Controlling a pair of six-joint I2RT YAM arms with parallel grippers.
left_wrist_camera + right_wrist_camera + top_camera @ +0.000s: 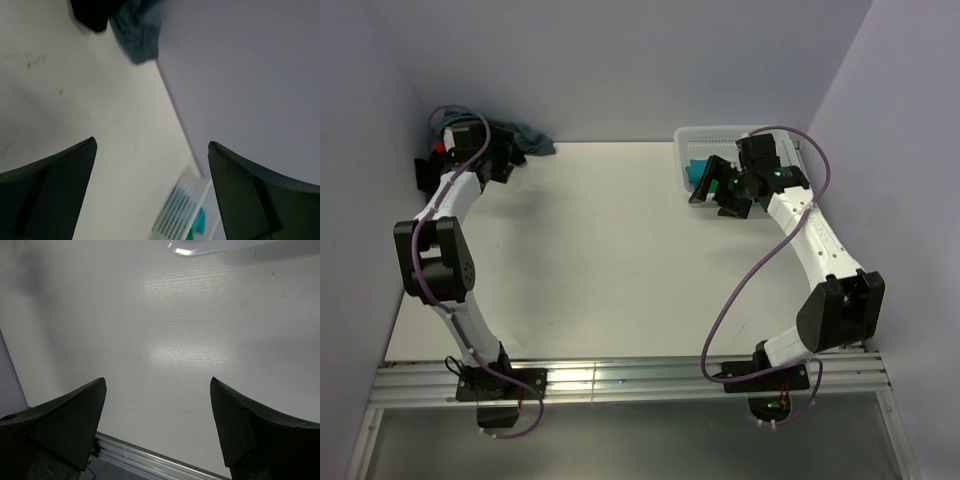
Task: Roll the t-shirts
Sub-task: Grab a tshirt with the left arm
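Note:
A dusty grey-teal t-shirt lies bunched in the table's far left corner. It also shows at the top of the left wrist view, beside a black cloth. A turquoise t-shirt lies in the white mesh basket, with a bit of green beside it. My left gripper is open and empty next to the grey-teal shirt, not touching it. My right gripper is open and empty just in front of the basket, above bare table.
The basket stands at the far right against the back wall; it also shows in the left wrist view, and its rim in the right wrist view. Walls close the table on three sides. A metal rail runs along the near edge.

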